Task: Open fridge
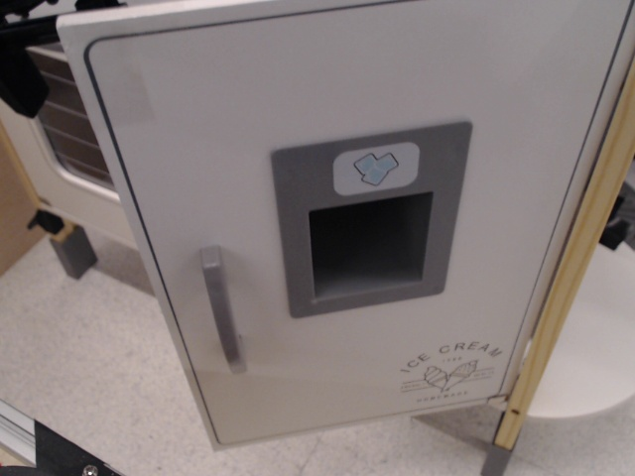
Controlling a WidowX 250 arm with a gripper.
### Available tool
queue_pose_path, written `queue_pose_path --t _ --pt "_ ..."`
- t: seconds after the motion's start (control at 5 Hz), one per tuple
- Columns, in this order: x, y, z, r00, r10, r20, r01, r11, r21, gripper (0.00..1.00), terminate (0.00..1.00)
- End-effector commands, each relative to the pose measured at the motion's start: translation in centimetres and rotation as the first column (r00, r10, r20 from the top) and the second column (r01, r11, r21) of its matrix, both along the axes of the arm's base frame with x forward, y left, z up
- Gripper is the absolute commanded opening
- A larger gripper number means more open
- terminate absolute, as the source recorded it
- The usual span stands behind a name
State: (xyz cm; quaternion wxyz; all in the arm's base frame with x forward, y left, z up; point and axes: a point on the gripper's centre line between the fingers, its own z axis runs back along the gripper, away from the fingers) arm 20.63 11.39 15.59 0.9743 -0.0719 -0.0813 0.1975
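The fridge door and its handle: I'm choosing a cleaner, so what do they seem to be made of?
The fridge door looks like white-painted wood or board with a smooth satin finish, going by its flat face and soft glare. The handle looks like grey moulded plastic or painted wood, matte; the picture leaves that open.

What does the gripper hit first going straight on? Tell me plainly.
Only part of the gripper shows, top left, beside the open fridge door edge. It seems to point down, so likely the floor in front of the oven first; depth is unclear.
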Motion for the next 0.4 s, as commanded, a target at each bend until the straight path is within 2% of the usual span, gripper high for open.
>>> queue_pose_path --t 0.0,0.2 --pt "-2.2 -4.3 1.6 0.984 -0.180 -0.001 0.180 0.984 -0.009 1.00 0.00" --pt "-2.3 -5.9 1.5 0.974 -0.228 0.013 0.228 0.974 -0.007 1.00 0.00"
